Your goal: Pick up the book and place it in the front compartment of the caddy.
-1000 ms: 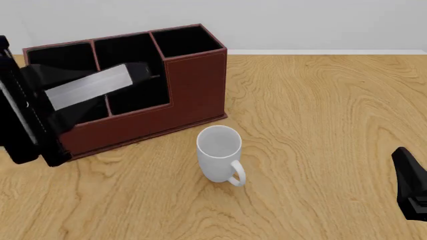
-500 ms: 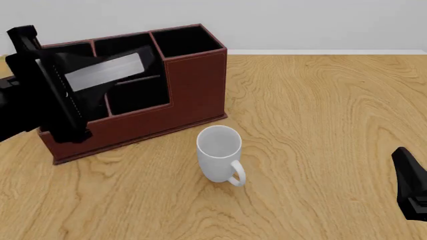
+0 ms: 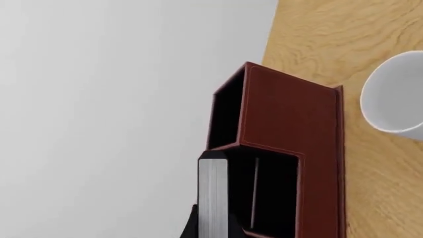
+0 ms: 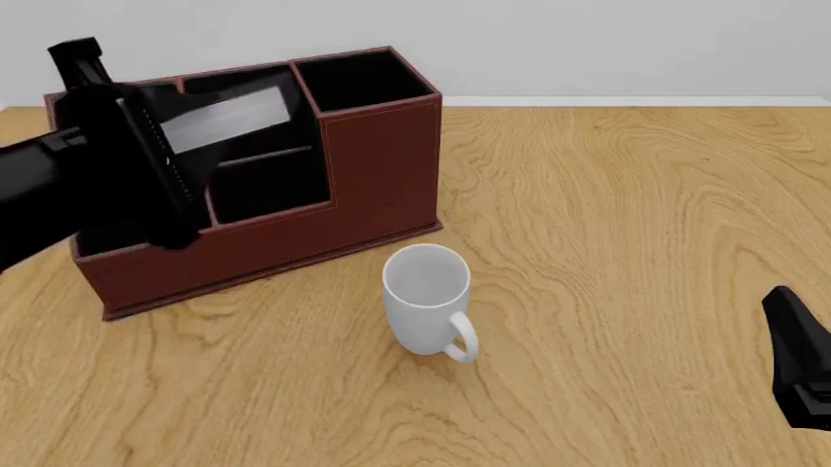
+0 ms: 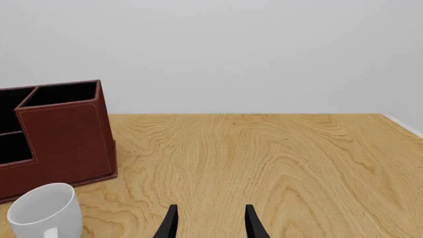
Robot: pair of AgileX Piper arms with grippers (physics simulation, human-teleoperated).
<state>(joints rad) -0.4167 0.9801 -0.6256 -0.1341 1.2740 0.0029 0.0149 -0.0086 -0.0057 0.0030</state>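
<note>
The caddy [image 4: 384, 165] is a reddish-brown organizer with a black interior, standing at the back left, its taller section at the right end. My left gripper [image 4: 171, 146] is shut on the book [image 4: 229, 118], a black hardcover with white page edges. It holds the book tilted over the caddy's low compartments. In the left wrist view the book's page edge [image 3: 213, 198] hangs beside the caddy [image 3: 290, 124]. My right gripper [image 5: 211, 225] is open and empty, low over the table at the near right; it also shows in the front view [image 4: 799, 360].
A white mug [image 4: 429, 297] stands upright on the wooden table just in front of the caddy's right end; it also shows in the right wrist view [image 5: 43, 210] and the left wrist view [image 3: 395, 96]. A grey wall runs behind the table.
My left arm has risen and moved right and back over the caddy, carrying the book higher and further over the compartments. The right arm, mug and caddy have not moved.
</note>
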